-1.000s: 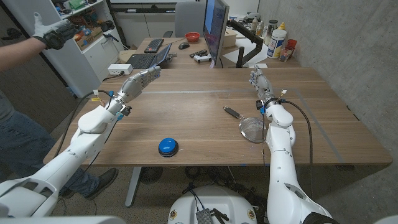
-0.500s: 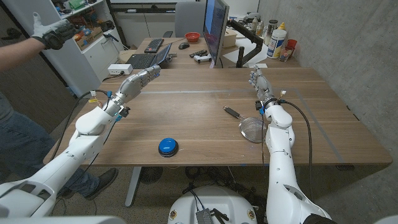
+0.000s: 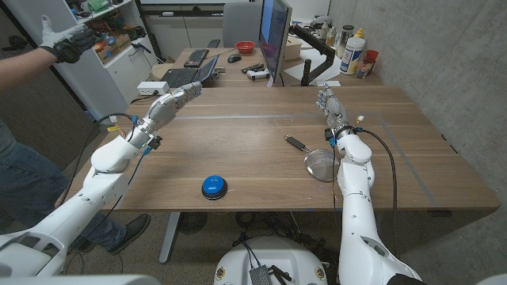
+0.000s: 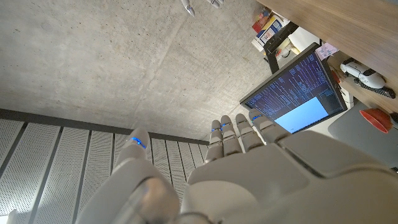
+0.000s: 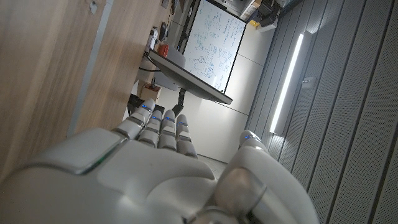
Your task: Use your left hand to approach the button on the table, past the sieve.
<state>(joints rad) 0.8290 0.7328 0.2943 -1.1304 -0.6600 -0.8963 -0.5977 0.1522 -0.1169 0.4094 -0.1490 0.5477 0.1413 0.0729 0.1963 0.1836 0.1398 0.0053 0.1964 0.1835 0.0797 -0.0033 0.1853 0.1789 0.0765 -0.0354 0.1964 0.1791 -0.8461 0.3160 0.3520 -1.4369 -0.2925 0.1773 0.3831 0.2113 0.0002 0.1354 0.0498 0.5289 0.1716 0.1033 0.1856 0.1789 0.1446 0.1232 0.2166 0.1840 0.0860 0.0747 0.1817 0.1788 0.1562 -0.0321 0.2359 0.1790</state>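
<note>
A blue round button (image 3: 214,186) sits near the table's front edge, left of centre. A metal sieve (image 3: 320,165) with a dark handle lies on the right side, just left of my right forearm. My left hand (image 3: 178,100) hovers over the table's far left part, fingers stretched out and together, holding nothing; it is well behind and left of the button. The left wrist view shows those straight fingers (image 4: 236,134) from behind. My right hand (image 3: 328,102) is raised at the far right, fingers straight and empty, behind the sieve; its fingers (image 5: 163,127) are extended.
A monitor (image 3: 274,36), keyboards, a red bowl (image 3: 245,47) and bottles (image 3: 354,51) crowd the desk behind the table. A person with a gloved hand (image 3: 67,39) stands at the left edge. The concrete wall runs along the right.
My left arm has drawn slightly left and back, the hand shifting a little toward the table's far left. The right arm, sieve and button have not moved.
</note>
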